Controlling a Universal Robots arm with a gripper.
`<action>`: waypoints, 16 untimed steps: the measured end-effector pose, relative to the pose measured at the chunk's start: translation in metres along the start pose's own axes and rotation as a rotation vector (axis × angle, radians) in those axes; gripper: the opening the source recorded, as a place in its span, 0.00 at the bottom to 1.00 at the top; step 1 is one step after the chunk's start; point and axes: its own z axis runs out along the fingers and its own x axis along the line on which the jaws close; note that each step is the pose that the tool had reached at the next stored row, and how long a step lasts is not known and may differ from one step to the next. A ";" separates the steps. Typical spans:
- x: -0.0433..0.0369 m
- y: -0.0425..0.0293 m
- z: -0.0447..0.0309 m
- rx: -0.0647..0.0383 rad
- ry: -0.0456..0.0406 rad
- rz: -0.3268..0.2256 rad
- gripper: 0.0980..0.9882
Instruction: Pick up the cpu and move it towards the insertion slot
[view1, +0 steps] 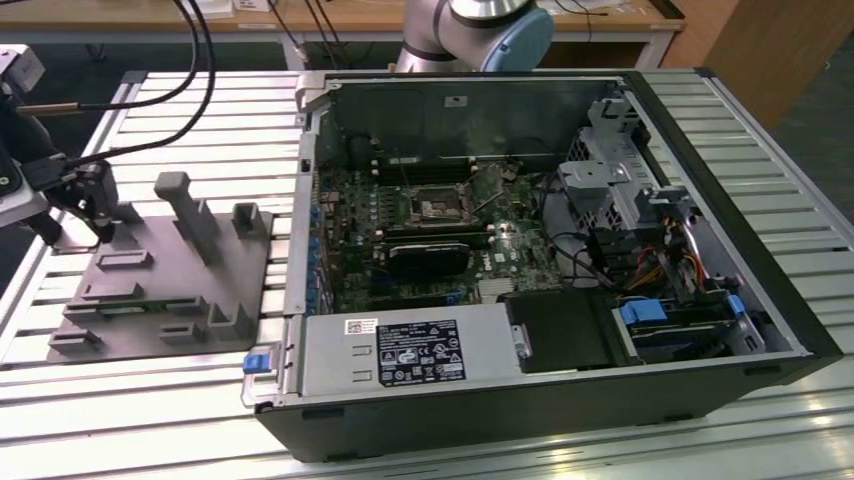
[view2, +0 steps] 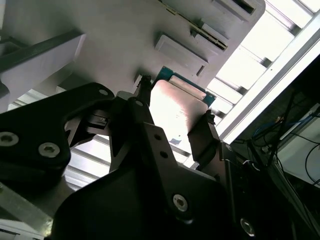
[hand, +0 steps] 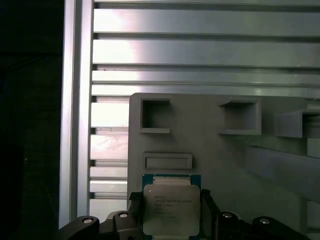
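snugly, end effector (hand: 171, 199) clasping cpu (hand: 170, 215) at grey fixture (hand: 210, 145), print illegible

A table (view1: 747, 130) of long silvery aluminium slats carries two things. Toward the exterior view's left lies a flat grey plastic fixture (view1: 147, 300) with upright posts; just beside it, toward the right, an open black computer case (view1: 534, 415) lies on its side

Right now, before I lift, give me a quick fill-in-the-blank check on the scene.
1. The fingers stand on either side of the ____.
2. It is over the grey ____, not the computer case.
3. The insertion slot is to the exterior view's ____ of the gripper.
Missing: cpu; fixture; right.
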 end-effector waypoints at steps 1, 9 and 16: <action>0.0000 0.0000 -0.0010 0.000 0.0001 0.000 0.50; 0.0000 0.0004 -0.0085 0.000 0.0000 0.000 0.50; 0.0001 0.0008 -0.0187 0.000 0.0001 0.000 0.50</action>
